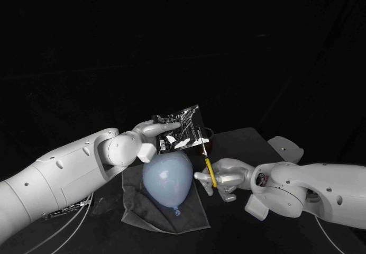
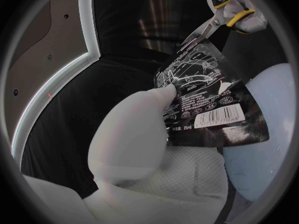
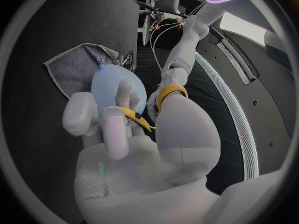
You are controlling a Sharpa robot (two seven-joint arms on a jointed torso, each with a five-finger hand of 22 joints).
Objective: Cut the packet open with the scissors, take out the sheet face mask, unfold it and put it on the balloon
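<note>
Balloon first, closest to me: pale blue, lying on a grey cloth spread on the table, its knot toward the cloth's near edge and its round end toward the far edge. Just beside it, past the cloth's right edge, my right hand is wrapped around the scissors, fingers through the yellow handles, blades aimed up and away from me. Beyond that, my left hand holds the packet in the air over the balloon's far end, thumb and fingers pinching its left side so the dark printed face stands roughly upright. From the left wrist I see the blades slightly parted with their tips at the packet's edge, at a corner away from my pinch; I cannot tell whether they have bitten into the foil. From the right wrist the balloon and cloth sit just beyond my fingers, and a yellow loop rings the thumb.
</note>
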